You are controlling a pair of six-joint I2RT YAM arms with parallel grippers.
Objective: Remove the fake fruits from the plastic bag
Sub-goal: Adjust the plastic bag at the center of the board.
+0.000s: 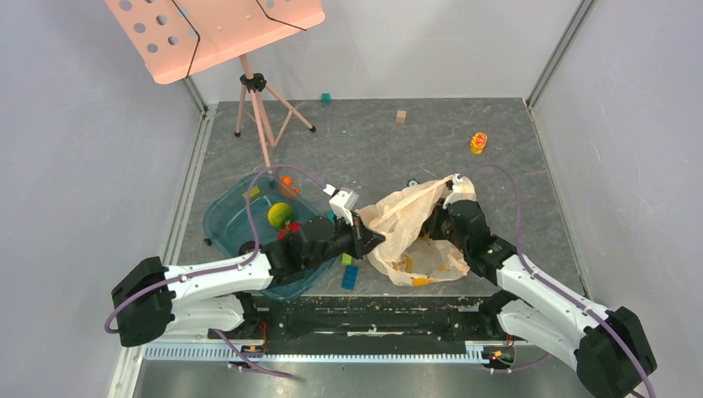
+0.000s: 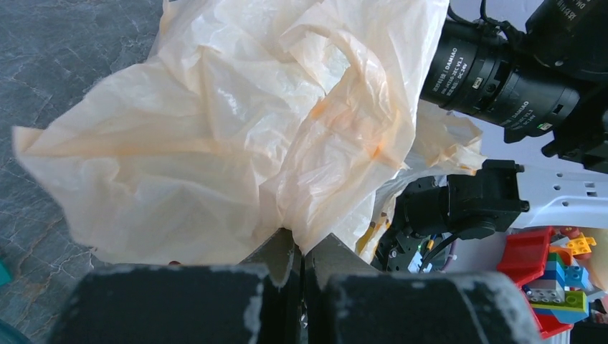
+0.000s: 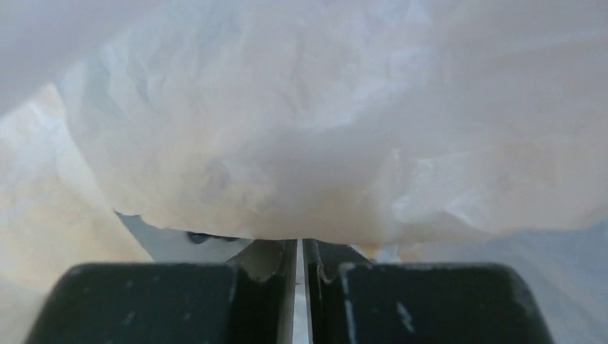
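Note:
The peach-beige plastic bag (image 1: 412,224) is held up, crumpled, between my two arms at the table's front middle. My left gripper (image 1: 370,238) is shut on the bag's left edge; in the left wrist view the film (image 2: 236,129) bunches straight out of the closed tips of that gripper (image 2: 302,247). My right gripper (image 1: 432,222) is at the bag's right side, shut and empty under the film (image 3: 323,122), which drapes over its tips (image 3: 299,244). No red apples or grapes show; the bag's folds hide only part of its inside. A tiny red sliver (image 2: 174,263) peeks under the bag; I cannot tell what it is.
A teal tray (image 1: 224,224) with a yellow-green ball (image 1: 280,214) and small toys lies at the left under my left arm. Blue (image 1: 350,276) and green (image 1: 346,259) blocks lie beside the bag. A peach music stand (image 1: 257,108) stands back left. A yellow-orange toy (image 1: 478,143) lies back right.

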